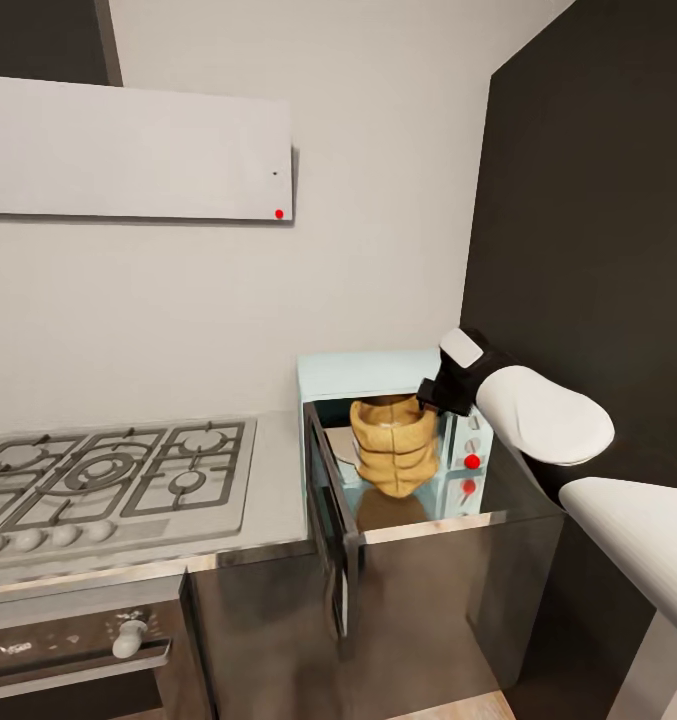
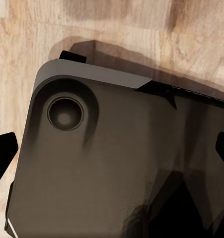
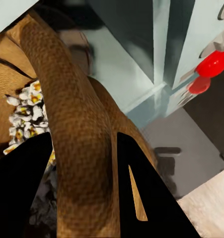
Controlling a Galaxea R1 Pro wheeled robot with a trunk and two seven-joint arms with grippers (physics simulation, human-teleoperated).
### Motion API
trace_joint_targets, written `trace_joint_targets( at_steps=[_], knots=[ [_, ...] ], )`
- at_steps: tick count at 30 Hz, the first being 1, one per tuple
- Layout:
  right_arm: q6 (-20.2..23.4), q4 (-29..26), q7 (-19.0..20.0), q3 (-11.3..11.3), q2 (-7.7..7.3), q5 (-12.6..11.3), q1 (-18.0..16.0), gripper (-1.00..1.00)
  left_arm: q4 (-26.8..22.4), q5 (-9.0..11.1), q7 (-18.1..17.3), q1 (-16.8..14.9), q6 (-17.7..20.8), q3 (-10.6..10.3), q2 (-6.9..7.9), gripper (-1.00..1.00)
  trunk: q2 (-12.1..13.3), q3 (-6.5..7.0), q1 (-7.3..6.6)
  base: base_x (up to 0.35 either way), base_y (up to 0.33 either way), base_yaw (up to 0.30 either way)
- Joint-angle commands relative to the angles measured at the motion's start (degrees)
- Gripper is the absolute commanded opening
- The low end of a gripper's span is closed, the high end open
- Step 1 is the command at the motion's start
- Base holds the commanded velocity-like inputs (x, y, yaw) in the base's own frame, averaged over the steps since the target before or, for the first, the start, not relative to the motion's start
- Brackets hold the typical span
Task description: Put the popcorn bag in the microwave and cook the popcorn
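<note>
The pale blue microwave stands on the steel countertop with its dark glass door swung open toward me. The tan popcorn bag sits upright in the oven's opening. My right gripper reaches in from the right and is shut on the bag's rolled rim. In the right wrist view the black fingers pinch the rim of the bag, and whitish popcorn lies inside it. My left gripper hangs open over my dark base.
A steel gas hob lies left of the microwave, with a white hood above and an oven front below. A tall dark cabinet closes off the right side. Red knobs mark the microwave's panel. Wooden floor lies below.
</note>
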Motion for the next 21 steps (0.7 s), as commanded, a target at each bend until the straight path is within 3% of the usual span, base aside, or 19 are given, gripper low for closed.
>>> trace_joint_targets(
  at_steps=[1, 4, 5, 10, 21],
  knots=[
    [0.39, -0.08, 0.23, -0.46, 0.04, 0.23, -0.05, -1.00, -0.07, 0.24, -0.24, 0.01, 0.05, 0.35, -0.01, 1.00, -0.04, -0.06, 0.00, 0.000, 0.000, 0.000],
    [0.38, 0.26, 0.37, -0.51, 0.07, -0.87, -0.05, -1.00, -0.07, 0.24, -0.24, 0.01, 0.04, 0.35, -0.01, 1.00, -0.04, -0.06, 0.00, 0.000, 0.000, 0.000],
    [0.38, 0.31, 0.40, -0.51, 0.09, -5.11, -0.05, -1.00, -0.07, 0.24, -0.24, 0.01, 0.04, 0.35, -0.01, 1.00, -0.04, -0.06, 0.00, 0.000, 0.000, 0.000],
    [-1.56, 0.37, 1.23, -0.52, 0.09, -8.20, -0.04, -1.00, -0.07, 0.24, -0.20, 0.01, 0.05, 0.37, -0.01, 1.00, -0.04, -0.06, 0.00, 0.000, 0.000, 0.000],
    [-3.57, 0.29, 1.06, -0.44, -0.05, -8.00, -0.04, -1.00, -0.07, 0.24, -0.15, 0.01, 0.12, 0.38, -0.01, 1.00, -0.04, -0.06, 0.00, 0.000, 0.000, 0.000]
  ],
)
